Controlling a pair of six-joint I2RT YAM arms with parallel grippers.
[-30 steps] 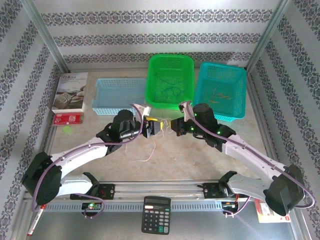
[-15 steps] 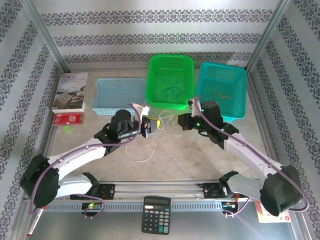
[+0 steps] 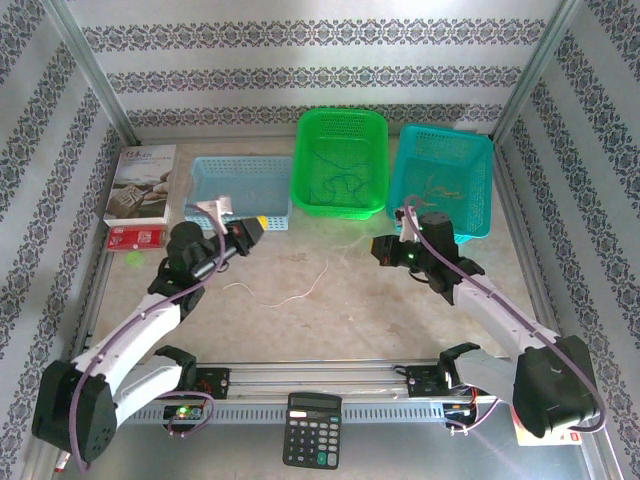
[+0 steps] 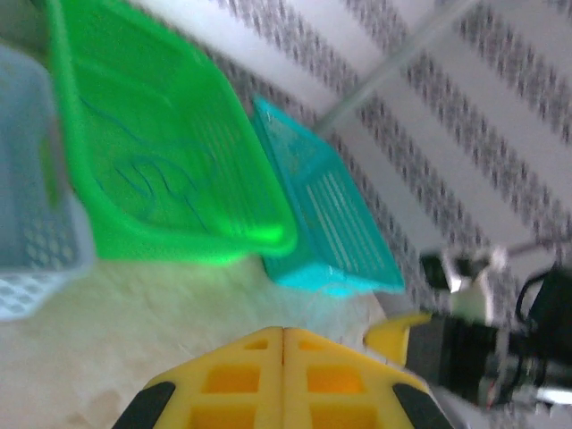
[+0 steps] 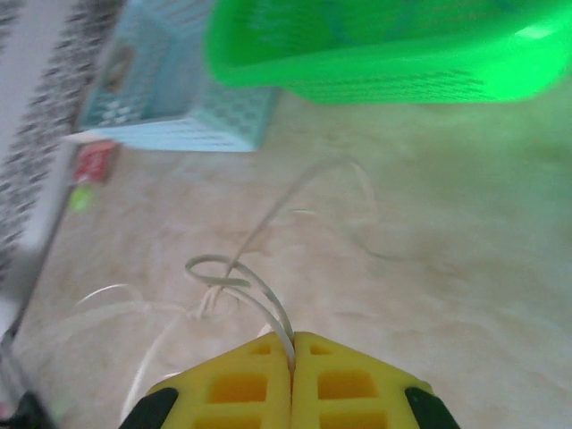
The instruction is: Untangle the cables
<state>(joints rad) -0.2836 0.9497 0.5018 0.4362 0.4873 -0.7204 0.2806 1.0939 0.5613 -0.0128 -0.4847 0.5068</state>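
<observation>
While both arms reach out over the table (image 3: 380, 320), the right claw (image 5: 292, 341) has its yellow fingers squeezed tight on the end of a thin white cable (image 3: 288, 300). From the right wrist camera, the cable comes out of the fingertips, makes a small loop just in front of them, and then runs off across the table toward the baskets. From above, the same white cable lies in a long bendy line on the table between the two claws. The part of it close to the right claw is too thin to see well there. The left claw (image 4: 283, 335) is closed too, with its two yellow fingers pressed flat together. I can see nothing between them, though that picture is blurry. This claw sits near the front corner of the light blue basket (image 3: 240, 165), well apart from the right claw. Thin blue cables (image 3: 335, 185) lie inside the green basket (image 3: 340, 118). Thin tan cables (image 3: 440, 190) lie inside the teal basket (image 3: 445, 135) beside it. A black calculator (image 3: 313, 430) rests at the near edge, between the arm bases.
</observation>
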